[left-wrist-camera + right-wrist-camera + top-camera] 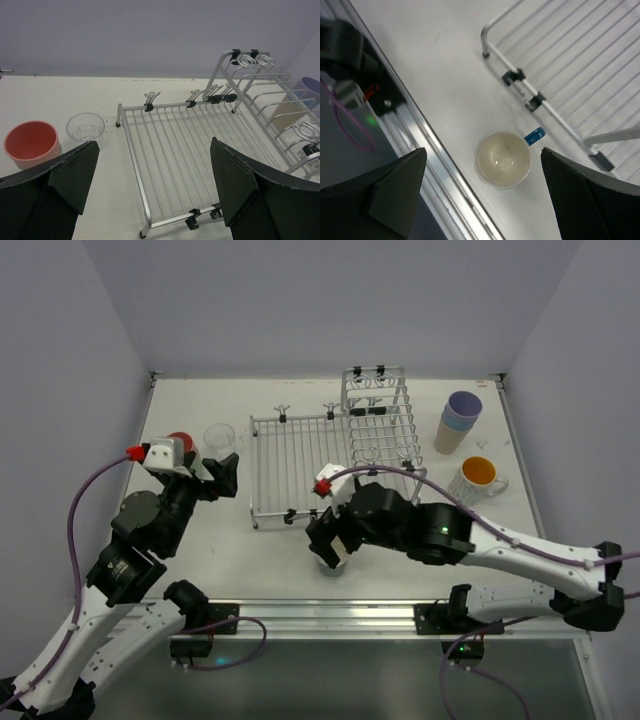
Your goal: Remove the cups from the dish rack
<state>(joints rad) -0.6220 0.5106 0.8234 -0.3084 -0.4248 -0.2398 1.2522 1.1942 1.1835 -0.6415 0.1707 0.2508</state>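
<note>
Cream cup (502, 159) upright on worktop (445, 75) lower centre, just off rack's front edge, under right jaws spread wide; left jaws spread too.

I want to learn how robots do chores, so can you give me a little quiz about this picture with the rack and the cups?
1. True or false: a cup sits on the flat half of the dish rack.
2. Which cup is right under the right gripper? A a black cup, B the cream cup with the blue handle, C a striped cup.
3. How many cups stand to the left of the dish rack in the top view?
Key: 1 false, the flat half is bare. 2 B. 3 two, the pink cup and the clear cup.
</note>
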